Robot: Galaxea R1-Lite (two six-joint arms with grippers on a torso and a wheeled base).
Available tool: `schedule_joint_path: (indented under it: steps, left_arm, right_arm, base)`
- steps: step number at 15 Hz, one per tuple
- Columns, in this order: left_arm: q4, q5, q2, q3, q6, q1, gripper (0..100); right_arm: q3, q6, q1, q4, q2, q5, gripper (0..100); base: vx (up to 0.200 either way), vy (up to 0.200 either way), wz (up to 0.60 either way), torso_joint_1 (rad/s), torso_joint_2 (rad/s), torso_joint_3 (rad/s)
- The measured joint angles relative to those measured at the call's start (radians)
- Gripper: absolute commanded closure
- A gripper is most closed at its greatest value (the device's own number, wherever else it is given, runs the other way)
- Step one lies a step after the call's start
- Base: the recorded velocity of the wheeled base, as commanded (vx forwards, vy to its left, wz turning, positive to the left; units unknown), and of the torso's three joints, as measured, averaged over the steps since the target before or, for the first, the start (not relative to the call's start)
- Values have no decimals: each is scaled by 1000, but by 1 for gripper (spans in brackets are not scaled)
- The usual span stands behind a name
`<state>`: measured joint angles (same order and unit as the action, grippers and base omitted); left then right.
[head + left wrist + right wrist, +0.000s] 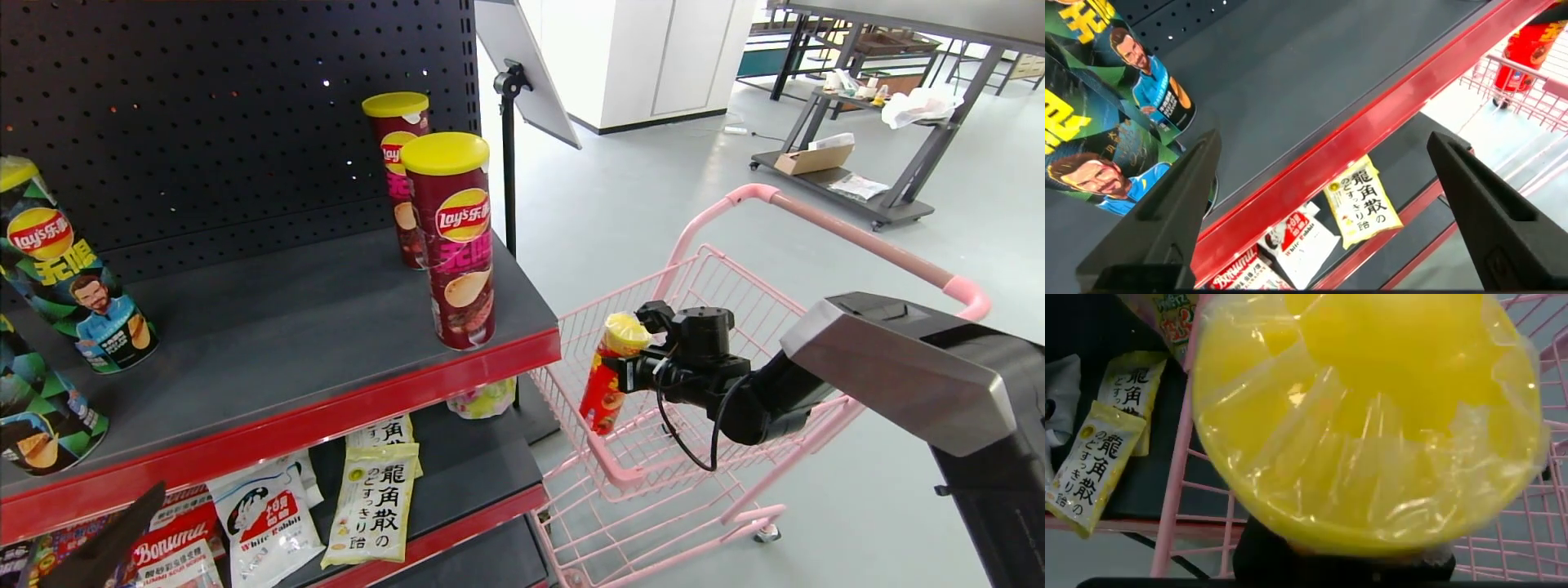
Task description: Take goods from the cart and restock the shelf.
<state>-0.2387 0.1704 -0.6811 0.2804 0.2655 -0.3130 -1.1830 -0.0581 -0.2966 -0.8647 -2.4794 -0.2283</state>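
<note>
Red can [604,392], single, pinched by right gripper [629,369] above cart [857,237]; left gripper [1324,139] spread; two maroon cans [453,237] shelved.

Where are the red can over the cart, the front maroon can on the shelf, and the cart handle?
red can [602,396], head view, red body.
front maroon can [457,245], head view, label middle.
cart handle [849,233], head view, pink top bar.

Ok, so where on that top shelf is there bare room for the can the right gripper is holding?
The top shelf is bare across its middle, between the green cans on the left and the two maroon cans at the right end; the red can should fit there. Both ends are crowded.
</note>
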Motion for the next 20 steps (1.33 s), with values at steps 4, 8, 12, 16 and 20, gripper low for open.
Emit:
schedule_joint_path:
  steps: [4,8,12,16,20]
  left_arm:
    - [0,-5,-9,17,0,0,0]
    - [-1,-17,-35,34,1,-2,0]
    - [-4,-83,-74,56,3,-3,0]
    - [-4,-112,-137,86,6,-4,0]
    - [-5,-110,-186,123,13,-4,0]
  right_arm:
    - [28,4,3,8,84,31,100]
    - [123,15,28,89,350,51,100]
    - [183,29,47,408,715,163,100]
    - [254,47,40,740,1085,231,100]
    - [440,100,30,882,1390,253,100]
  base:
    - [0,0,0,0,0,0]
    - [0,0,0,0,0,0]
    - [0,0,0,0,0,0]
    - [0,0,0,0,0,0]
    - [0,0,0,0,0,0]
